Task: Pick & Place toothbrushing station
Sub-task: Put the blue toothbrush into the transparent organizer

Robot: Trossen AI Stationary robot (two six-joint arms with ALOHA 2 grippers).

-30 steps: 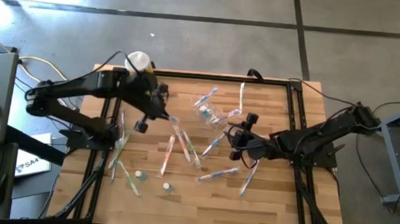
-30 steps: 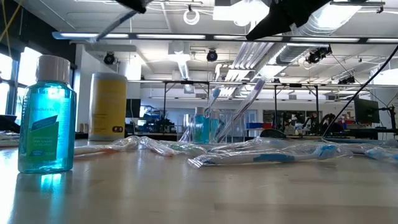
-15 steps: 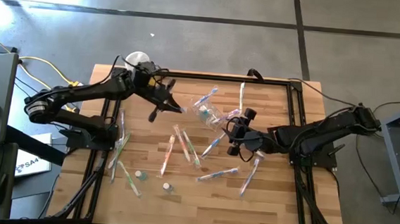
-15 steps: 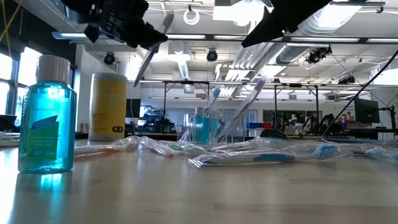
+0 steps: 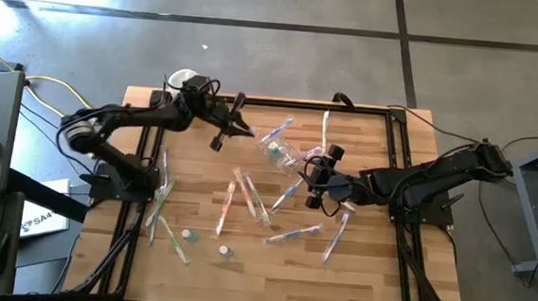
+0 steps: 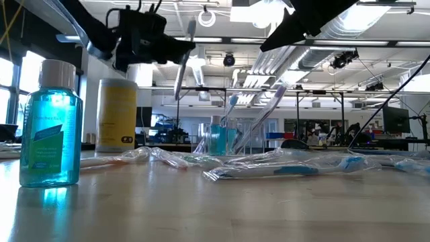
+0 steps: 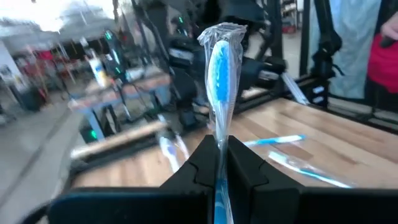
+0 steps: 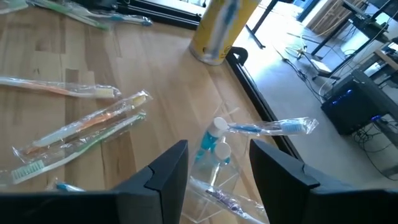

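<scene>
My left gripper (image 5: 233, 126) is up over the table's far left part, shut on a wrapped blue toothbrush (image 7: 219, 68), which also shows in the low view (image 6: 183, 60). The clear holder cup (image 5: 283, 151) stands near the table's middle. It holds a few toothbrushes, which lean against its rim (image 6: 225, 138). My right gripper (image 5: 317, 178) is open just right of the cup. Its fingers (image 8: 166, 171) stand apart above the cup (image 8: 211, 158) and touch nothing. Several wrapped toothbrushes (image 5: 247, 195) lie flat on the wood. My left gripper pinches the toothbrush's handle (image 7: 217, 152) between its two fingers, through the clear wrapper. The fingers come level from the table's left. The toothbrush is lifted clear and stands nearly upright, its head end (image 6: 191, 28) above the fingers.
A yellow cylinder with a white cap (image 5: 184, 80) stands at the far left corner. A blue mouthwash bottle (image 6: 50, 131) and another small bottle (image 5: 226, 252) stand near the front left. A black rail (image 5: 253, 100) frames the table.
My left gripper has gone toward the far edge and toward the cup, turning as it went. The toothbrush in it has swung from a slant to nearly upright.
</scene>
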